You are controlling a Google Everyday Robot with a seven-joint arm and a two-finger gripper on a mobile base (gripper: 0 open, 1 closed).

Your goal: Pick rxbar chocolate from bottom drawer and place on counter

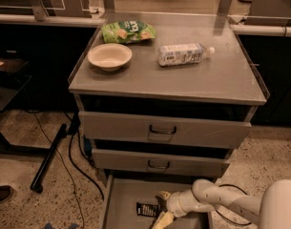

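Matt metal counter and bottom drawer; smooth plastic gripper low inside that drawer.

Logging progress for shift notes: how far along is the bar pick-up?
Done: the bottom drawer stands open. In hand: the claw is down inside it, open, beside the rxbar chocolate, which lies on the drawer floor, not yet lifted. Left: grasping, lifting and setting it on the counter.

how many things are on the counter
3: a green snack bag back left, a bowl in front of it, a bottle lying mid-right. The pincer is down in the bottom drawer by the rxbar chocolate.
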